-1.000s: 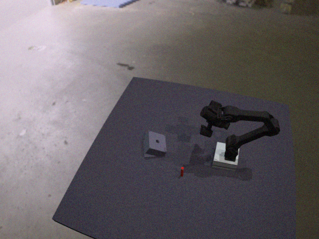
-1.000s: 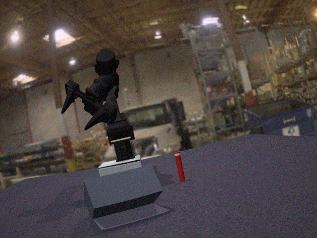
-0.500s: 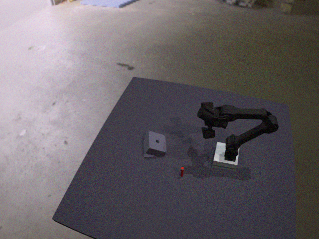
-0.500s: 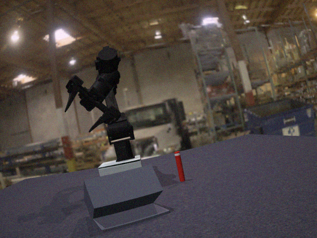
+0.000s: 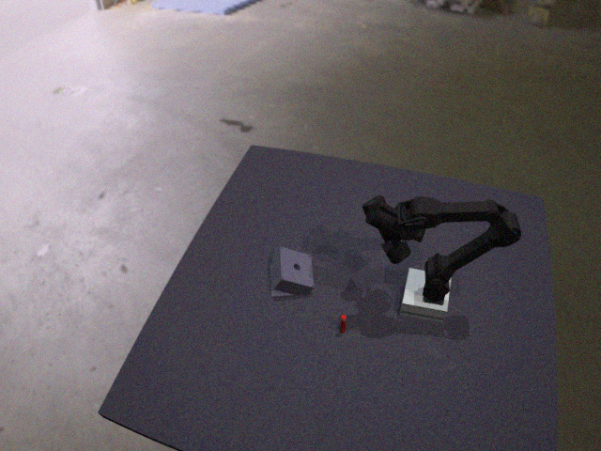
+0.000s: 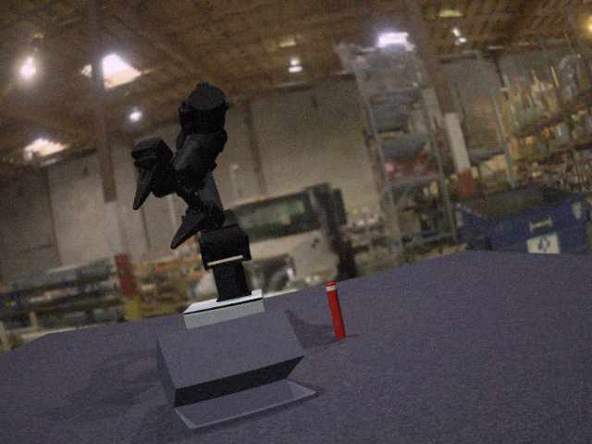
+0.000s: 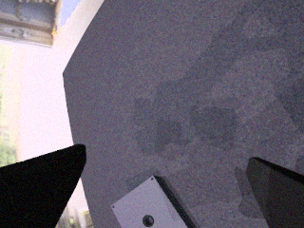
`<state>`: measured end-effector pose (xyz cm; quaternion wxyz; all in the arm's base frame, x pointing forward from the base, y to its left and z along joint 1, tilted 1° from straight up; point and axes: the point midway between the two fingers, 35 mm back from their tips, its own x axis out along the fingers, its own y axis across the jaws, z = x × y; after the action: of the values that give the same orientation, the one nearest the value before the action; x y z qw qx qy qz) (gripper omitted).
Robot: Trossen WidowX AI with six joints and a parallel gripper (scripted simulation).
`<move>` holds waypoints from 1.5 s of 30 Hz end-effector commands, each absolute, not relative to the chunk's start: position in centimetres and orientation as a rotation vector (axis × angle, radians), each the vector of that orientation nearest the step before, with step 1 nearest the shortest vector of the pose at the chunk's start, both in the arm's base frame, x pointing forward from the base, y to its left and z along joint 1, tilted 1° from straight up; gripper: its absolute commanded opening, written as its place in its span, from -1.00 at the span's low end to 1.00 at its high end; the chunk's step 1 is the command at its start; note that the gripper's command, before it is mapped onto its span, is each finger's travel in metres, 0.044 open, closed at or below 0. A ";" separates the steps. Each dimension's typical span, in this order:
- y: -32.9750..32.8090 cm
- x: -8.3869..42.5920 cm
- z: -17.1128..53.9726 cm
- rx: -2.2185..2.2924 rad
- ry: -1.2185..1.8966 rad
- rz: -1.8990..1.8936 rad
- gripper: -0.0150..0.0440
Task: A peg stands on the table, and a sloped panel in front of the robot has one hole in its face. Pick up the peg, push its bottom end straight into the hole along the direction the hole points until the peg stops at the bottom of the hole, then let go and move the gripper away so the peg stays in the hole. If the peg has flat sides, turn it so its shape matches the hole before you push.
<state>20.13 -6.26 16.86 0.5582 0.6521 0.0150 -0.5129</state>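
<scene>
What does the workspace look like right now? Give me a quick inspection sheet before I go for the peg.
Surface: dark blue-grey table, mottled with shadows near the robot.
Job's things: red peg stands upright on the table, untouched, apart from the sloped panel; the panel's hole has nothing in it.
Clutter: nothing seen on the table besides the white base plate under the arm.
Claw: claw open wide, holding nothing, raised above the table, the panel showing between its fingers in the wrist view.
Cables: nothing seen.
Surroundings: concrete floor; blurred shelving racks, a vehicle and a blue container behind.
</scene>
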 end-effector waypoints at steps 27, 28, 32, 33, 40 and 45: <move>-2.8 22.3 15.6 0.865 0.631 -0.951 1.00; -2.7 22.4 15.6 0.842 0.648 -0.938 1.00; -2.2 22.7 15.4 0.751 0.713 -0.887 1.00; -2.1 22.7 15.4 0.728 0.729 -0.874 1.00; -1.2 23.2 15.1 0.568 0.834 -0.776 1.00; -0.6 23.5 14.8 0.454 0.903 -0.701 1.00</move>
<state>23.34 -1.01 15.03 0.8110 0.2437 0.4008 -0.3496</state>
